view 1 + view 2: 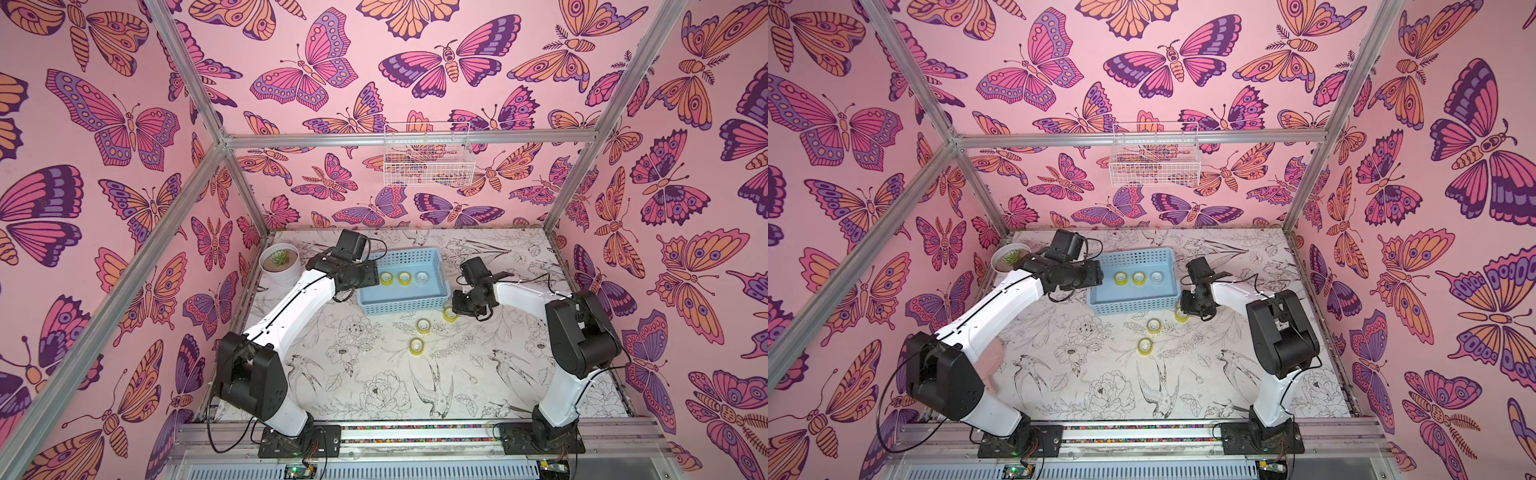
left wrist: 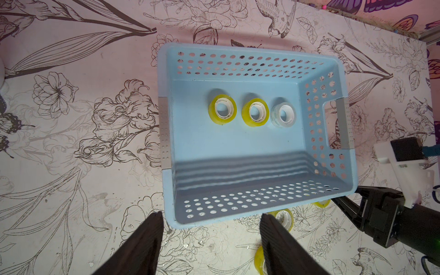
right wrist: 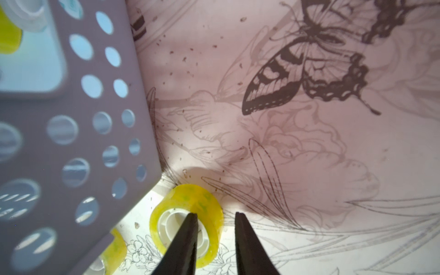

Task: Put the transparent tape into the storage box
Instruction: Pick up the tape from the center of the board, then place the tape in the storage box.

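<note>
Transparent tape point(image 1: 416, 350): three rolls lie on the desk point(image 1: 374, 374) at 5 o'clock of the storage box point(image 1: 403, 306), three inside. We judge them light, stiff, slippery; the right gripper point(image 3: 215, 214), narrowly open, straddles one ring wall. The left gripper point(image 2: 211, 215) is open, empty.

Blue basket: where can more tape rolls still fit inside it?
Inside the basket, the floor is bare between the row of three rolls and the near wall. It is crowded on the table by the basket's near right corner. There, three yellow rolls lie close together, and the right gripper straddles one roll's wall.
</note>
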